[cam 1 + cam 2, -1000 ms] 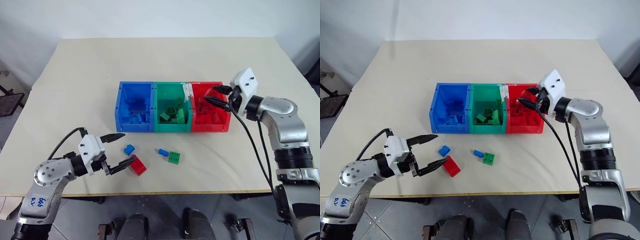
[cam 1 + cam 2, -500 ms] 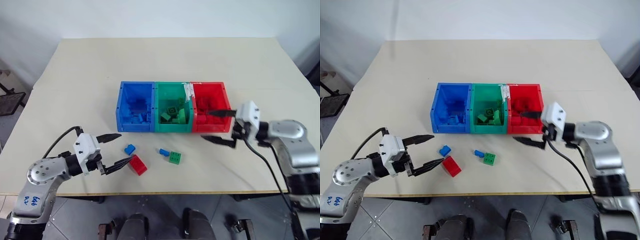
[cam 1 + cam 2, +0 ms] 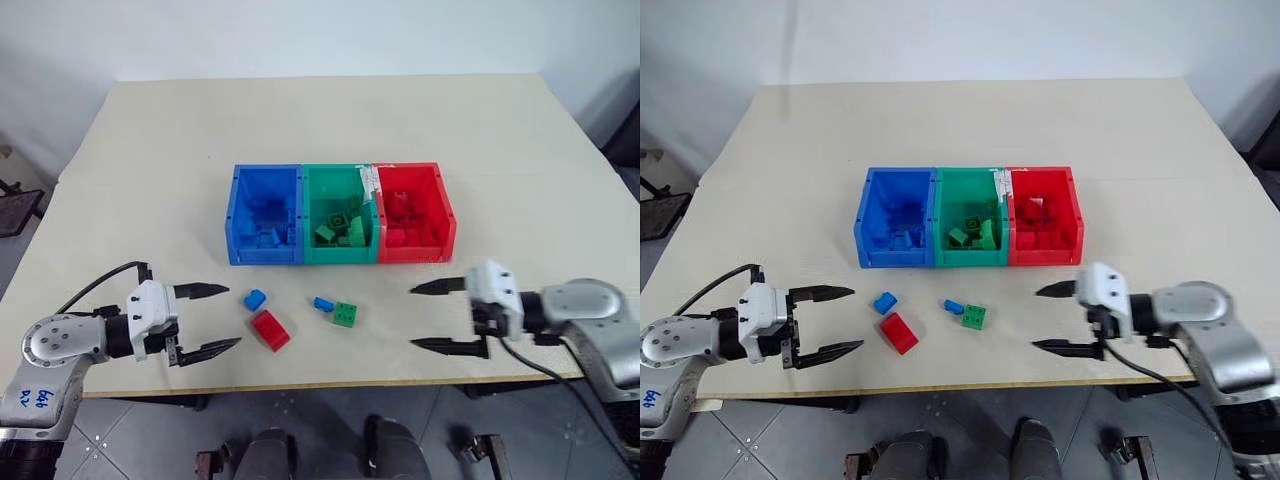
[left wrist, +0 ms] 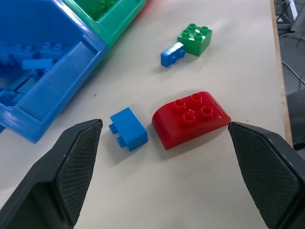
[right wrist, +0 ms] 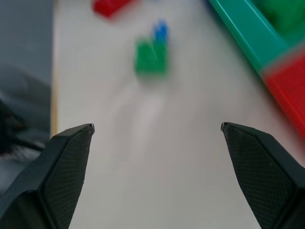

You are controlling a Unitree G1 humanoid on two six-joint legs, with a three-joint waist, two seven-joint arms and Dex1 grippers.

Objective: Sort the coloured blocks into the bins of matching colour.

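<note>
1. Bins (image 3: 340, 256) sit mid-frame: blue, green, red, already holding blocks.
2. Left gripper (image 3: 208, 320), lower left, fingers spread, empty.
3. Right gripper (image 3: 440, 316), lower right, spread too, empty.
4. Red block (image 3: 270, 329), below the bins: probably light, rigid, slick; pinch its flat sides.
5. Blue blocks (image 3: 255, 298) and green block (image 3: 346, 314) lie nearby.

bins (image 3: 340, 258): blue, green, red, in a row
loose bricks: two blue (image 3: 255, 299) (image 3: 324, 304), one green (image 3: 346, 314), one red (image 3: 270, 330)
table (image 3: 150, 170): cream
gripper fingers (image 3: 205, 291): black, cross-hatched inner pads
</note>
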